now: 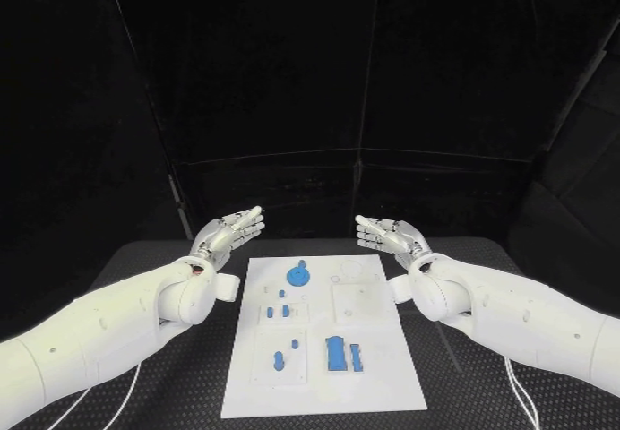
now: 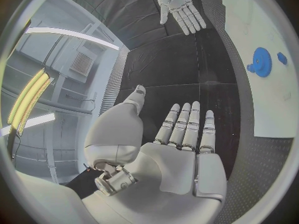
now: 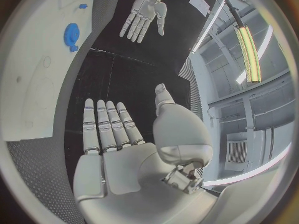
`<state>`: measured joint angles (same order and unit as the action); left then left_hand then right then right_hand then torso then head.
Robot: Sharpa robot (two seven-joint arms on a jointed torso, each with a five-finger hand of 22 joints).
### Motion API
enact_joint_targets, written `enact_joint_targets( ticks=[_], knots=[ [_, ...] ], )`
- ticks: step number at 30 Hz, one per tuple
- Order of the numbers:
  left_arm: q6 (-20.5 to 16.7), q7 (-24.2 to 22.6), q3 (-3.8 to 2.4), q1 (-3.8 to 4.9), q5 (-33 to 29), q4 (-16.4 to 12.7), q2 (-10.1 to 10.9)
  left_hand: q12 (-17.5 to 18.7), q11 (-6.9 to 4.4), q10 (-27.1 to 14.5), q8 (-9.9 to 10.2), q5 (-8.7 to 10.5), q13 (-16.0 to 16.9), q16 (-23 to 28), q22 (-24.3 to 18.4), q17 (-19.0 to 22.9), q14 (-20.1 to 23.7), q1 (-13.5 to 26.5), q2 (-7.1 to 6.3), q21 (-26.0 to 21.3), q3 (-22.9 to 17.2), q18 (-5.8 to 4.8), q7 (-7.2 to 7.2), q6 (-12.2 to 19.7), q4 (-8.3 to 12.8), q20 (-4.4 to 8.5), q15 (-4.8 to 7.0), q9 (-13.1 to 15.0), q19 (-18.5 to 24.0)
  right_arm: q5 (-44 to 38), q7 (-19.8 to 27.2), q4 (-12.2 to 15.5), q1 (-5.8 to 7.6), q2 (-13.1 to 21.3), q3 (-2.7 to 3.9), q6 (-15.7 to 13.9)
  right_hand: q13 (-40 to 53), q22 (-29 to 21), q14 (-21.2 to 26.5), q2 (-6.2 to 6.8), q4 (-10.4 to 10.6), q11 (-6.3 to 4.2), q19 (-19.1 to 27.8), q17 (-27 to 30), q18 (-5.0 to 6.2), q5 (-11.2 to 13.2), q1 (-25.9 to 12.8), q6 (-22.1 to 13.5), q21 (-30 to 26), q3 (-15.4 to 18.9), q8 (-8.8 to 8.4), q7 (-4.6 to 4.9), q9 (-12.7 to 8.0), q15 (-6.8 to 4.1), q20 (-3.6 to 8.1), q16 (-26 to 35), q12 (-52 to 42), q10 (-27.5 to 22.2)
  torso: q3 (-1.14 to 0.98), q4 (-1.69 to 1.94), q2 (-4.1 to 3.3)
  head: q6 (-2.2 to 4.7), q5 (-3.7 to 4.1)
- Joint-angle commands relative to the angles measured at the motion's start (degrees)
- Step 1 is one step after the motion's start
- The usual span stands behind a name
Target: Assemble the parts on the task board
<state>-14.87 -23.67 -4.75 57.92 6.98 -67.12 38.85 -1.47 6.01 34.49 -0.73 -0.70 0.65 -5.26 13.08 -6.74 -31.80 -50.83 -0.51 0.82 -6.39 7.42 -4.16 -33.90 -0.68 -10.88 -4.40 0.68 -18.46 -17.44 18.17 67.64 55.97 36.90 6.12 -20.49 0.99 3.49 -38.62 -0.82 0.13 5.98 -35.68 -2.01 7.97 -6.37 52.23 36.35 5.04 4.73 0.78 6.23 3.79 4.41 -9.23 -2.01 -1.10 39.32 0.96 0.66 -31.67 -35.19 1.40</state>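
Left robot hand (right robot hand too) raised, flat.

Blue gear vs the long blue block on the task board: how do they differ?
The blue gear is round and lies at the far end of the task board, nearer the left hand. The long blue block is elongated and lies toward the near end, right of centre. Both are blue, lie on the board, and neither hand touches them.
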Motion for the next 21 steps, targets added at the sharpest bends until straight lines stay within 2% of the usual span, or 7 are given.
enact_joint_targets(
  ticks=[1,3,7,8,12,13,21],
  knots=[
    [-7.1,-1.9,0.49,0.51,-1.8,-3.4,0.8,1.5,-1.92,-10.9,0.7,0.70,-0.7,5.3,-4.1,2.1,10.1,16.1,0.51,-0.8,2.0,-2.55,4.16,10.7,0.7,3.44,4.40,-0.7,5.9,4.9,3.7,3.9,0.79,1.2,-0.81,-6.8,-1.0,-3.5,12.2,0.82,-0.1,-1.90,11.3,2.0,-2.38,2.0,-16.6,-11.5,-5.0,-4.7,-0.78,-1.97,-3.8,-4.41,2.93,2.0,1.1,-12.5,-0.85,-0.59,0.43,0.68,-1.18],
    [-11.2,-2.7,1.28,0.83,-2.8,-7.0,1.7,1.5,-6.01,-13.2,0.7,0.70,-0.7,5.3,-5.0,2.6,12.2,19.5,0.51,-0.8,6.4,-2.79,4.16,13.0,0.7,4.18,4.40,-0.7,7.0,7.7,5.4,7.9,1.54,2.7,-1.99,-10.5,-1.0,-3.5,14.7,0.82,-0.1,-5.98,13.6,2.0,-3.01,6.4,-19.9,-13.8,-5.0,-4.7,-0.78,-6.23,-3.8,-4.41,3.51,2.0,1.1,-15.0,-0.95,-0.66,0.49,0.81,-1.39],
    [-18.3,-4.0,2.64,1.38,-4.4,-13.2,3.3,1.5,-6.01,-16.4,0.7,0.70,-0.7,5.3,-6.2,6.7,15.1,24.1,0.51,-0.8,6.4,-3.41,4.16,16.1,0.7,5.22,4.40,-0.7,8.7,12.0,8.2,14.3,2.71,4.9,-3.82,-16.3,-1.0,-3.5,18.3,0.82,-0.1,-5.98,16.9,2.0,-3.51,6.4,-24.7,-17.2,-5.0,-4.7,-0.78,-6.23,-3.8,-4.41,4.38,2.0,1.1,-18.6,-0.96,-0.66,0.49,0.81,-1.40],
    [-19.9,-4.3,2.94,1.51,-4.8,-14.6,3.7,1.5,-6.01,-17.0,0.7,0.70,-0.7,5.3,-6.4,6.7,15.6,25.0,0.51,-0.8,6.4,-7.42,4.16,16.6,0.7,5.45,4.40,-0.7,8.9,12.9,8.7,15.6,2.96,5.4,-4.20,-17.6,-1.0,-3.5,19.0,0.82,-0.1,-5.98,17.5,2.0,-3.64,6.4,-25.7,-17.9,-5.0,-4.7,-0.78,-6.23,-3.8,-4.41,4.55,2.0,1.1,-19.3,-0.96,-0.66,0.49,0.81,-1.40],
    [-25.3,-5.4,4.00,1.94,-6.1,-19.4,4.9,1.5,-6.01,-19.9,0.7,0.70,-0.7,5.3,-7.5,6.7,18.3,29.3,0.51,-0.8,6.4,-7.42,4.16,19.5,0.7,6.39,4.40,-0.7,10.5,15.9,10.7,20.1,3.78,7.0,-5.48,-21.6,-1.0,-3.5,22.2,0.82,-0.1,-5.98,20.5,2.0,-3.90,6.4,-30.0,-20.9,-5.0,-4.7,-0.78,-6.23,-3.8,-4.41,9.23,2.0,1.1,-22.6,-0.96,-0.66,0.49,0.81,-1.40],
    [-26.3,-5.5,4.17,2.01,-6.3,-20.2,5.2,1.5,-6.01,-20.4,0.7,0.70,-0.7,5.3,-7.7,6.7,18.9,30.1,0.51,-0.8,6.4,-7.42,4.16,20.1,0.7,6.55,4.40,-0.7,10.8,16.4,11.0,20.8,3.90,7.2,-5.68,-22.2,-1.0,-3.5,22.9,0.82,-0.1,-5.98,21.1,2.0,-7.97,6.4,-30.9,-21.5,-5.0,-4.7,-0.78,-6.23,-3.8,-4.41,9.23,2.0,1.1,-23.3,-0.96,-0.66,0.49,0.81,-1.40],
    [-29.2,-6.1,4.75,2.24,-7.0,-22.8,5.8,1.5,-6.01,-24.3,0.7,0.70,-0.7,5.3,-13.1,6.7,22.4,35.8,0.51,-0.8,6.4,-7.42,4.16,23.9,0.7,10.88,4.40,-0.7,13.0,17.4,11.6,22.3,4.19,7.8,-6.12,-23.6,-1.0,-3.5,27.1,0.82,-0.1,-5.98,25.0,2.0,-7.97,6.4,-36.7,-25.5,-5.0,-4.7,-0.78,-6.23,-3.8,-4.41,9.23,2.0,1.1,-27.6,-0.96,-0.66,0.49,0.81,-1.40]
  ],
)
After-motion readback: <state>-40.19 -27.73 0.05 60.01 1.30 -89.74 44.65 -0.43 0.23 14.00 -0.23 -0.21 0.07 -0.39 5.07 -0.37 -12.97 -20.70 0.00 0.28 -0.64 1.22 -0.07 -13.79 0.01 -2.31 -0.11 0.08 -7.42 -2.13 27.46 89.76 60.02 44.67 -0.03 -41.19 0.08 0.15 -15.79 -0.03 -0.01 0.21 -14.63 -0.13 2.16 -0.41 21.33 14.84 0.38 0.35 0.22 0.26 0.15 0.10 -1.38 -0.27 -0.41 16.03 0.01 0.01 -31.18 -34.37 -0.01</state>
